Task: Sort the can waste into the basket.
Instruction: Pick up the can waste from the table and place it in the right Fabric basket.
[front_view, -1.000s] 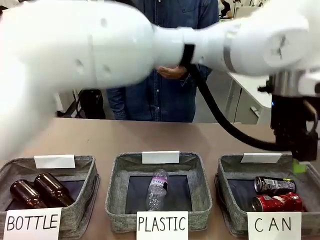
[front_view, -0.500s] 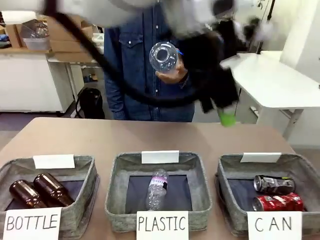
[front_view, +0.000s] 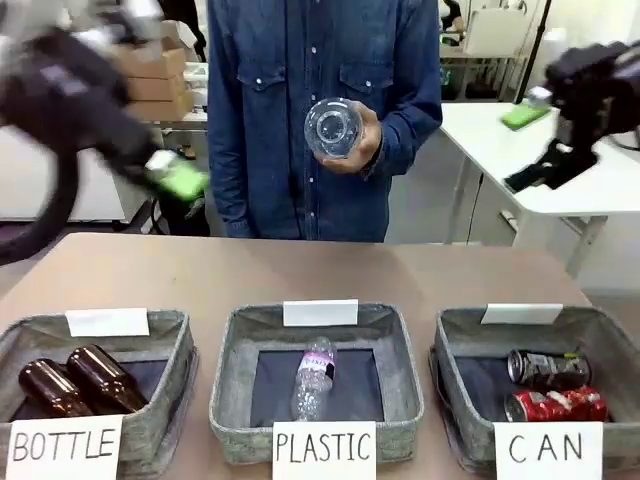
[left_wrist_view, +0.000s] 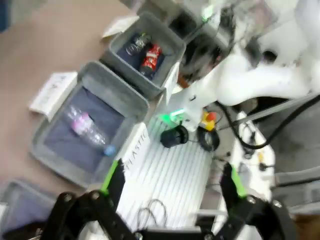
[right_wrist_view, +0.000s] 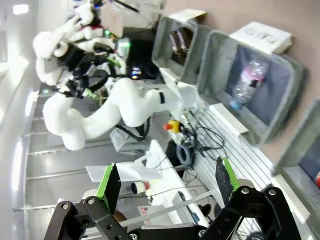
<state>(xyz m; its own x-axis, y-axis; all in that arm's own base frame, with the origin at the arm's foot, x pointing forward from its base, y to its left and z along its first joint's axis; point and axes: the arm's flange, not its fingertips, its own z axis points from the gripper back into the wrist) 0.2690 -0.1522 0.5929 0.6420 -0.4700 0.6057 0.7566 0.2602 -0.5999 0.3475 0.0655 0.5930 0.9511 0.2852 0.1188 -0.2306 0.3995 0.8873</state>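
Both cans in basket — settled.

1. Bare desk lies between the three baskets along the near edge and the person at the far side; nothing stands on it.
2. CAN basket: black can and red can fill its right part; left part of the floor is free.
3. Above all the baskets, open air: left end effector is raised at far left, right end effector raised at far right, both with jaws apart.
4. The person's hand holds a clear plastic bottle over the far middle.
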